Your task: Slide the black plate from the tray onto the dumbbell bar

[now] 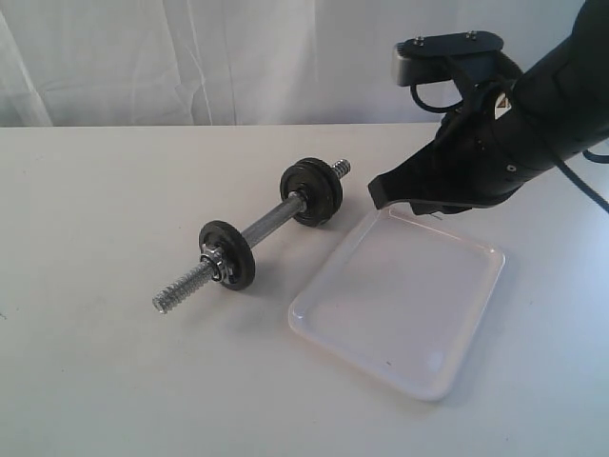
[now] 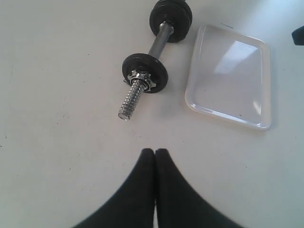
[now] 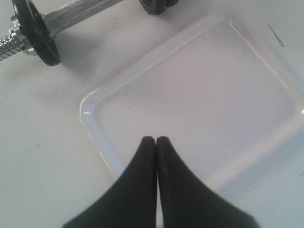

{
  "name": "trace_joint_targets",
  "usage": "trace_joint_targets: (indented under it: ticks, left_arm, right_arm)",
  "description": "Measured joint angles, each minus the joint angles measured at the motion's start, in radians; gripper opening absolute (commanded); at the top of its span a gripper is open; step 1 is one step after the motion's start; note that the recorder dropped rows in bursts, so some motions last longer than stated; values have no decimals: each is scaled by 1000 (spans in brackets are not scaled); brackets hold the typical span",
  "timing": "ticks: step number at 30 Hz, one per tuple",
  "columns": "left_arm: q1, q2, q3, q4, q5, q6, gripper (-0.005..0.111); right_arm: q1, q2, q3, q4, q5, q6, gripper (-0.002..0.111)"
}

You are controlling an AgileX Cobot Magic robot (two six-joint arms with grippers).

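Left gripper (image 2: pixel 155 152) and right gripper (image 3: pixel 156 140) are seen pinched shut on nothing, the tray (image 1: pixel 400 295) is found bare, and a black plate (image 1: pixel 228 255) is seated near each end of the dumbbell bar (image 1: pixel 271 221), which could be set rolling if nudged by the right arm (image 1: pixel 561 105) close by.

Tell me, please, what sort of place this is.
Probably a robot test bench in a lab, not a gym: a plain white table stands before a white curtain, with a black robot arm over just two props, a dumbbell bar and a white tray.
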Motion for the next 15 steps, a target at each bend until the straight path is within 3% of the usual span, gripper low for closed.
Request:
trace_joint_targets:
  ticks: [9,12,15]
  left_arm:
    - [6,-4,0,0,2,0,0]
    - [62,-11,0,0,2,0,0]
    - [167,-37,2,0,2,0,0]
  right_arm:
    - [0,0,0,0,0,0,0]
    - [0,0,0,0,0,0,0]
    - [0,0,0,0,0,0,0]
